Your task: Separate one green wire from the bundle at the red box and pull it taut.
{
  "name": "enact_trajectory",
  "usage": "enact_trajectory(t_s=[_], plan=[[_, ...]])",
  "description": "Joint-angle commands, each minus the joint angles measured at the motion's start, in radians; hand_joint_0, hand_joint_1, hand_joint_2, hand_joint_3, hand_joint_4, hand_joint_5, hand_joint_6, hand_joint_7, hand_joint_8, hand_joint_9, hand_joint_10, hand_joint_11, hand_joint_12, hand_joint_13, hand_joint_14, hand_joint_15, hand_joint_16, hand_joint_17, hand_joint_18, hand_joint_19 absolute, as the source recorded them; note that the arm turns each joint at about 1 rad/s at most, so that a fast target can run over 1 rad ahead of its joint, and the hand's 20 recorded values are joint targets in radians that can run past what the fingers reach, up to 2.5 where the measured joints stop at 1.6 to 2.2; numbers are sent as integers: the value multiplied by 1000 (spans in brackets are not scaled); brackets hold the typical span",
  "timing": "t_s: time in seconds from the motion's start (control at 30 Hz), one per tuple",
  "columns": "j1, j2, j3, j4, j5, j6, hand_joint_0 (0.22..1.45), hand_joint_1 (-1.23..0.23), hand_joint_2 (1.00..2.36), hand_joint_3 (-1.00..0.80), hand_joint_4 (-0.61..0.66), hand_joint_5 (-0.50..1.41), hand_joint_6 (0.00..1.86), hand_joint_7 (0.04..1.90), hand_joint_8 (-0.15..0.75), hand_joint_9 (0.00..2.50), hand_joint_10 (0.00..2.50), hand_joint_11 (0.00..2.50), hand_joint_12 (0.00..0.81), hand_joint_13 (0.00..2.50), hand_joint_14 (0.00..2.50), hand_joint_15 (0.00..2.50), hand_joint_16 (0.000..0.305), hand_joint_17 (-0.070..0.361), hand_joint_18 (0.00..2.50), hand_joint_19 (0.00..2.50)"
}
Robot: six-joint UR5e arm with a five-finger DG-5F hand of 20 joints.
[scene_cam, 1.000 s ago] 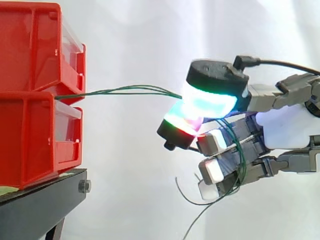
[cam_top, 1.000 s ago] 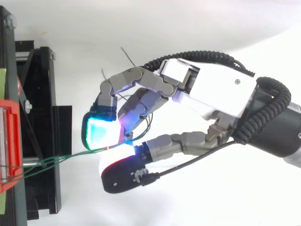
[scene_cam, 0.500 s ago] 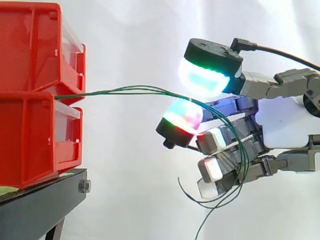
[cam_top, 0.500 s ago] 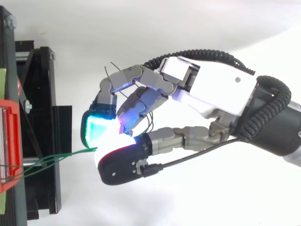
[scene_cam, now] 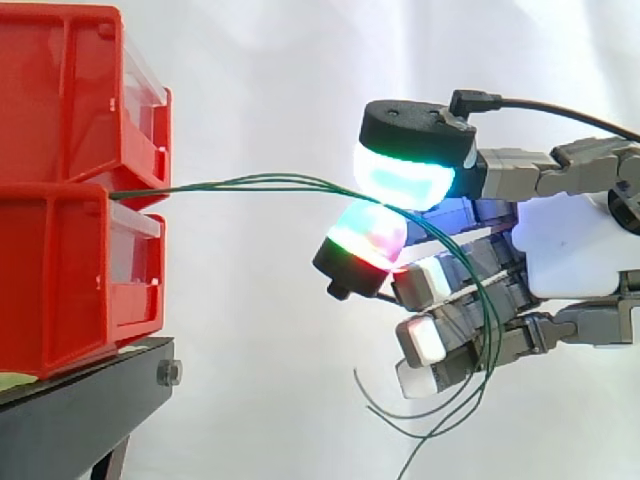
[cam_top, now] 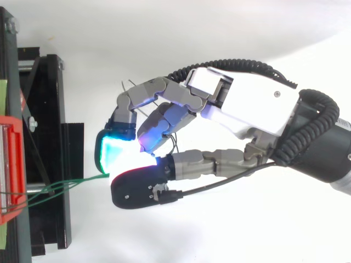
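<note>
Two stacked red bins (scene_cam: pixel 70 180) stand at the left on a black stand (scene_cam: pixel 80 410). A small bundle of thin green wires (scene_cam: pixel 240 183) leaves the seam between the bins and runs nearly level to the right, also visible from above (cam_top: pixel 66 186). My hand (scene_cam: pixel 570 250) reaches in from the right, its palm seen from above (cam_top: pixel 247 104). The cyan-green thumb pad (scene_cam: pixel 405 180) presses down against a red-green finger pad (scene_cam: pixel 368 235), with the wires passing between them. Behind the pinch the wires curve down across the curled fingers, and their loose ends (scene_cam: pixel 440 420) dangle below.
A white curtain lies behind everything. From above, the black stand frame (cam_top: pixel 49 137) runs along the left edge with the red bin front (cam_top: pixel 11 164) beside it. Open space separates the bins from the hand.
The thumb lifted off the finger pad half a second ago and has come back down onto it, sliding a little toward the bins. The wire strands sag slightly more behind the pinch.
</note>
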Motion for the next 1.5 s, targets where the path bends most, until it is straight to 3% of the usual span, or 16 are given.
enact_trajectory(t_s=[0.0, 0.2, 0.7, 0.8, 0.9, 1.3, 1.47], plan=[[0, 0, 0, 0, 0, 5, 658, -818, 1022, -256, 23, -163, 874, 1047, 244, 1075, 31, 958, 328, 875, 25, 677, 55, 124, 604, 710], [2, 0, 0, 0, 0, 5, 611, -783, 1000, -500, 62, -160, 868, 1004, 250, 1095, 31, 977, 324, 892, 26, 684, 55, 123, 607, 726], [3, 0, 0, -11, 0, 5, 543, -711, 1000, -500, 86, -154, 853, 1014, 270, 1182, 29, 1000, 340, 928, 26, 683, 57, 128, 629, 728], [5, 0, 0, -11, 0, 5, 529, -683, 1000, -500, 87, -152, 850, 1008, 289, 1353, 26, 1279, 339, 1051, 28, 770, 58, 131, 690, 732], [6, 0, 0, -6, 0, 7, 516, -659, 1000, -500, 94, -150, 849, 1020, 289, 1409, 23, 1387, 349, 1117, 30, 854, 59, 134, 720, 736], [6, 0, 0, -6, 0, 7, 495, -622, 1000, -500, 112, -163, 842, 962, 289, 1399, 18, 1484, 367, 1131, 27, 897, 61, 138, 734, 737], [14, 0, 0, -19, 2, 12, 485, -635, 1000, -500, 113, -172, 845, 925, 292, 1327, 16, 1457, 369, 1104, 28, 901, 63, 141, 727, 724]])
